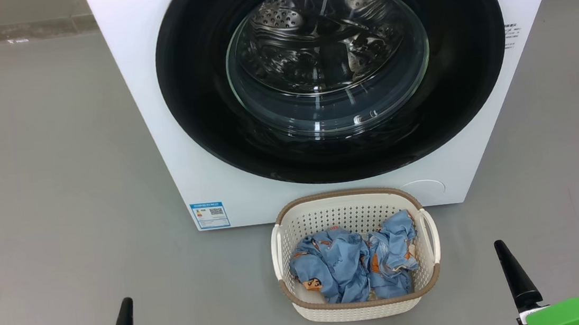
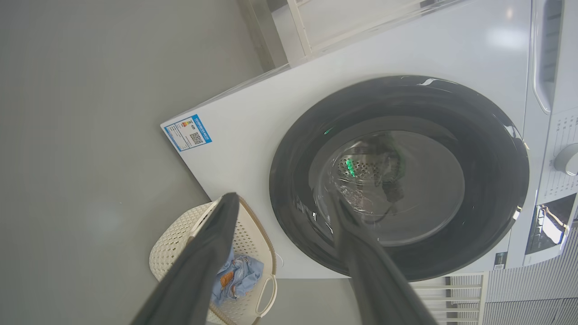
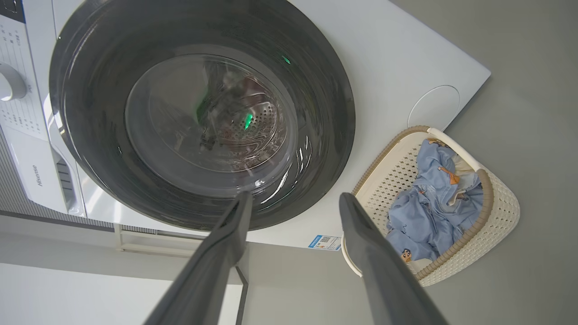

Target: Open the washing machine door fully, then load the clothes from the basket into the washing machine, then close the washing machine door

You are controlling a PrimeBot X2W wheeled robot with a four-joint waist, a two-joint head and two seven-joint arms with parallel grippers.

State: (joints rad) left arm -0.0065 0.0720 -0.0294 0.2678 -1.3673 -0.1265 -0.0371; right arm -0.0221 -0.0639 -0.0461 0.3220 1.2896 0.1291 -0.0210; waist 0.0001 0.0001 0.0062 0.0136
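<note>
The left gripper (image 2: 283,203) has its fingers (image 2: 205,253) spread wide, pinching nothing; the right gripper (image 3: 294,198) is just as wide open and empty (one hangs to each side of the basket, apart from it). On the grey floor (image 1: 57,179) the basket (image 1: 348,195) sits just in front of the washing machine (image 1: 155,143), with the crumpled light-blue clothes (image 1: 352,265) inside. The washing machine door (image 1: 332,68) is slightly ajar, and the steel drum (image 1: 286,17) shows through its glass. A blue label sticker (image 1: 210,215) marks the machine's lower left corner.
</note>
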